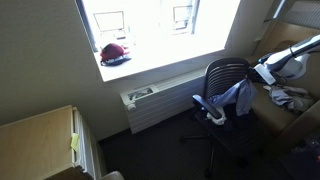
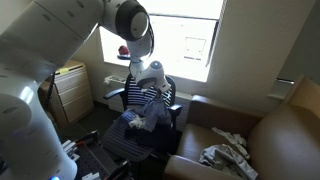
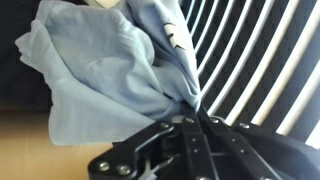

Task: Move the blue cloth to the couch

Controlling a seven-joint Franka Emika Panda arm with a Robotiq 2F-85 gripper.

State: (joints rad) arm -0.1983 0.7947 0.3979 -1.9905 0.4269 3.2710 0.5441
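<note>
Blue cloth [image 2: 146, 116] is hanging at the black office chair [image 2: 128, 146], gathered at its top and spilling down in front of the mesh back toward the seat. It is sitting close to the couch cushion.

The couch [image 2: 285, 125] is taking up a corner of the room in both exterior views, and its tan cushion and tall padded back are standing just beside the chair. The white robot arm [image 2: 50, 55] is reaching in from the foreground in an exterior view and bending down over the chair. The chair's striped mesh back [image 3: 250, 50] is filling the right side of the wrist view behind the fabric.

A light wooden cabinet [image 1: 40, 140] is standing against the wall, near a radiator [image 1: 160, 103] that is sitting under the window sill. A smaller grey-white cloth [image 2: 226, 155] is lying crumpled on the couch cushion. A red cap [image 1: 115, 52] is resting on the sill.

The gripper [image 3: 193, 118] is pinching a gathered fold of the blue cloth. Its dark jaws are pressing together on the fabric, which is fanning out from the fingertips across the wrist view.
</note>
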